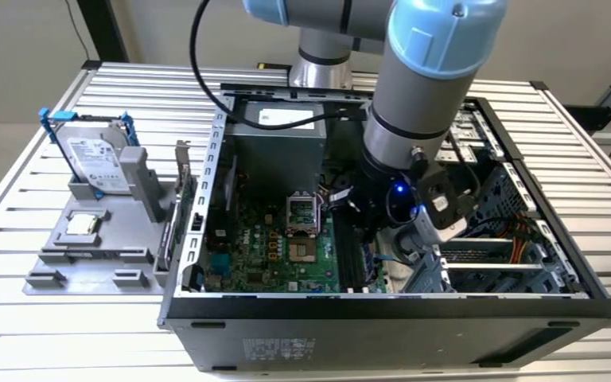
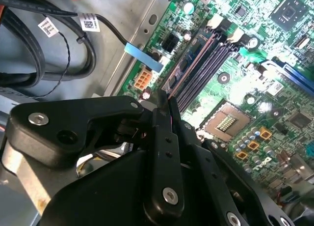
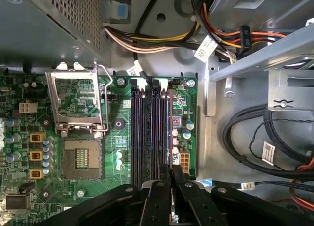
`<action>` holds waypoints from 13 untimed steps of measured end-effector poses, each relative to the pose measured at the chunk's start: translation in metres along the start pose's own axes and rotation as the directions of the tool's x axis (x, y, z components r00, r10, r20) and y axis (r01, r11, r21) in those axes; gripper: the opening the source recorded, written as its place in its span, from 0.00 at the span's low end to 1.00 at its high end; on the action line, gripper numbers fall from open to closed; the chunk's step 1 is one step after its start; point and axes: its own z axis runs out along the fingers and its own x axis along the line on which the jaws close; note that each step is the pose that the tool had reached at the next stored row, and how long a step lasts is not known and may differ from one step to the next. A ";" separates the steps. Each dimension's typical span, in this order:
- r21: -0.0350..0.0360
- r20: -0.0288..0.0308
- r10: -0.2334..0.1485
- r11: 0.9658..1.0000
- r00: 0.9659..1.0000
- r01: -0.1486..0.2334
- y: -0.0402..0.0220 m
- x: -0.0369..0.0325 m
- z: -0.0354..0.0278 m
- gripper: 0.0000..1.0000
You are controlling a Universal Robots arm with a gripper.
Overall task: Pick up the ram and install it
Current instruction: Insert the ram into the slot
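Gripper (image 3: pixel 170 174) inside computer case (image 1: pixel 391 306), clenched on ram (image 3: pixel 168 132), thin stick held edge-down over rightmost of motherboard's memory slots (image 3: pixel 147 132). Step judged: installing. Seating calls for ram square with slot, straight downward press.

The motherboard (image 3: pixel 88 152) is green in both wrist views, dotted with gold-yellow square components (image 3: pixel 37 155) and pale blue-grey capacitors (image 3: pixel 47 152). Its memory slots (image 3: pixel 147 132) run as dark black and purple stripes with white end clips (image 3: pixel 163 82). The processor socket frame (image 3: pixel 78 100) is bright silver. The end effector (image 3: pixel 170 184) is matte black with silver screw heads. Cables nearby are yellow, orange, red and black (image 3: pixel 216 32), carrying white labels (image 3: pixel 205 49). In the exterior view, the arm (image 1: pixel 422 87) is grey with light blue caps, the computer case (image 1: pixel 391 318) black, the worktop (image 1: pixel 29 318) ribbed silver, and the hard drive (image 1: pixel 93 159) silver in a blue frame.
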 end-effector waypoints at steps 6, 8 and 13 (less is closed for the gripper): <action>0.000 0.000 -0.002 1.000 1.000 0.002 -0.0001 0.0003 0.0029 0.00; 0.000 0.000 -0.002 1.000 1.000 0.002 -0.0002 0.0004 0.0050 0.00; 0.000 -0.001 -0.002 1.000 1.000 0.002 -0.0002 0.0004 0.0061 0.00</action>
